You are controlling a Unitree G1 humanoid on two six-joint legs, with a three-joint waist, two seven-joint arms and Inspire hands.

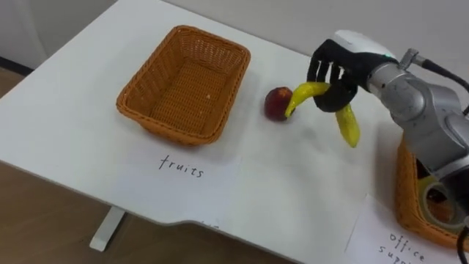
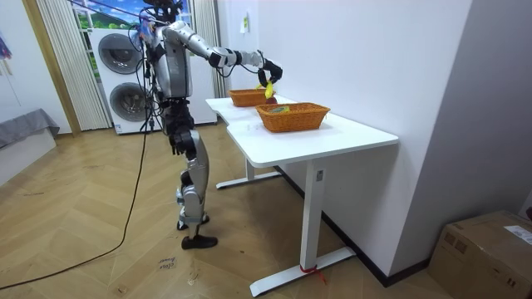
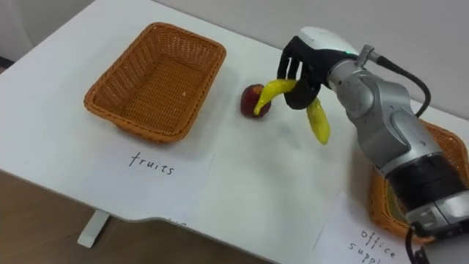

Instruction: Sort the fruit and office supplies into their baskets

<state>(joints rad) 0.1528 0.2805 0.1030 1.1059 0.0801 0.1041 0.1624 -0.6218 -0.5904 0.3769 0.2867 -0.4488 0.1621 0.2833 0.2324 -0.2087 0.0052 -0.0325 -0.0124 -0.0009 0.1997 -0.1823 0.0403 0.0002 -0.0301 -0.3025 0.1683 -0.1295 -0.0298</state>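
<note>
The robot's right hand (image 1: 333,73) has its dark fingers curled round the middle of a curved yellow banana (image 1: 347,125), holding it above the white table (image 1: 73,125). The banana's long axis runs roughly left to right, arching under the palm. One end points left towards a small red apple (image 1: 276,103) just beside it, and the other droops down and right. The empty woven orange fruit basket (image 1: 176,128) sits further left. A second orange wicker basket (image 1: 407,198) stands at the right edge.
</note>
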